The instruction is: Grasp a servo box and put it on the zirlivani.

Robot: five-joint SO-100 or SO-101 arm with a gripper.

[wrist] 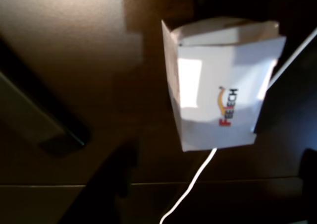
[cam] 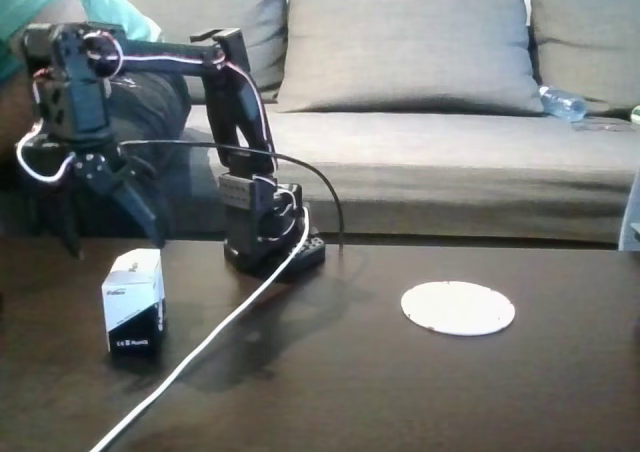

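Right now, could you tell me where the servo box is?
In the fixed view the servo box stands upright on the dark table's left side, just below the gripper, far left of the white disc.

Arm reaching left, claw (cam: 110, 234) hanging open, empty

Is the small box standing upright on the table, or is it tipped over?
Upright. In the fixed view the servo box stands on its black lower half with the white half on top, apart from the gripper above it.
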